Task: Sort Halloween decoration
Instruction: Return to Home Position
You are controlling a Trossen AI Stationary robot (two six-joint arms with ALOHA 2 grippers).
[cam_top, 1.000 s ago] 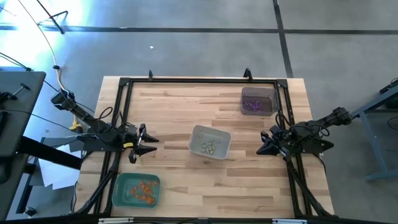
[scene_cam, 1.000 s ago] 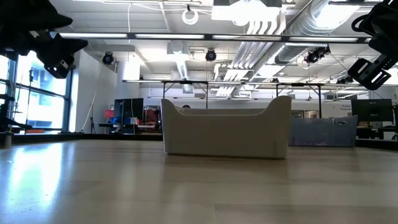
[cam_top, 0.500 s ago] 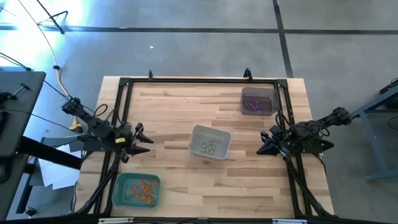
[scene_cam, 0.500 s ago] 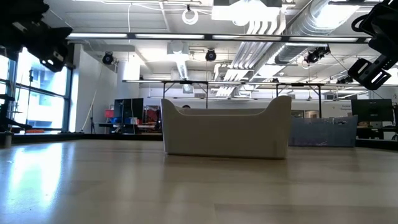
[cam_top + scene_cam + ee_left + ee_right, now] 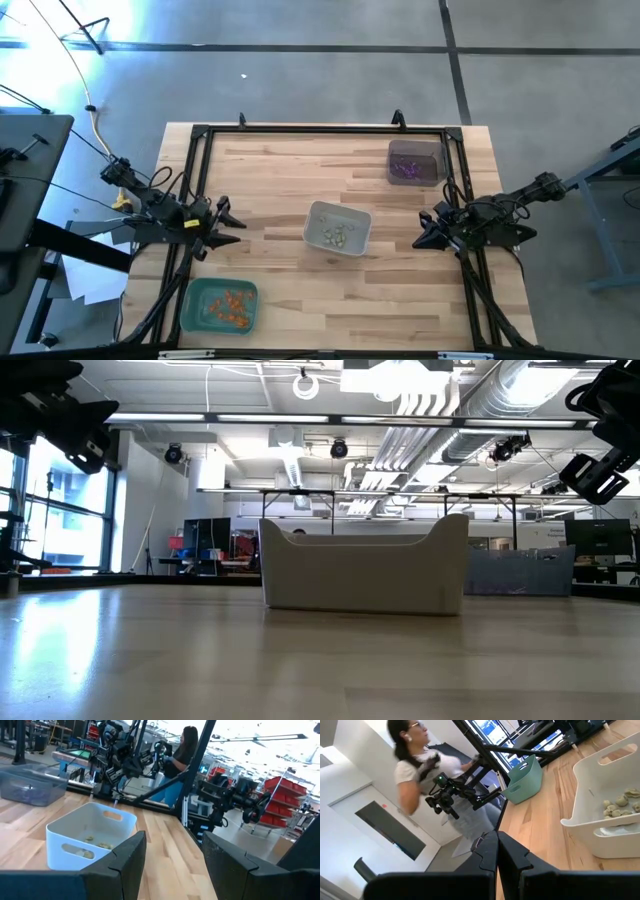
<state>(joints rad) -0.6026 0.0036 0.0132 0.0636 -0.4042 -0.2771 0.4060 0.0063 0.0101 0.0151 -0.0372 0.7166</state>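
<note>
Left hand (image 5: pixel 226 222) pulled back, parted, empty | right hand (image 5: pixel 428 228) closed on nothing | your trinkets (image 5: pixel 340 236) all binned; sorting looks done.

Left gripper (image 5: pixel 231 224) holds fingers spread, right gripper (image 5: pixel 421 231) holds them together.

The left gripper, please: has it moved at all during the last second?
Yes. In the high view the left gripper has drawn back toward the left edge of the table, away from the unmoved white bin.

Two dark jointed arms (image 5: pixel 150 205), trailing black cables (image 5: pixel 100 150), angular matte-black fingers (image 5: pixel 125 862)
</note>
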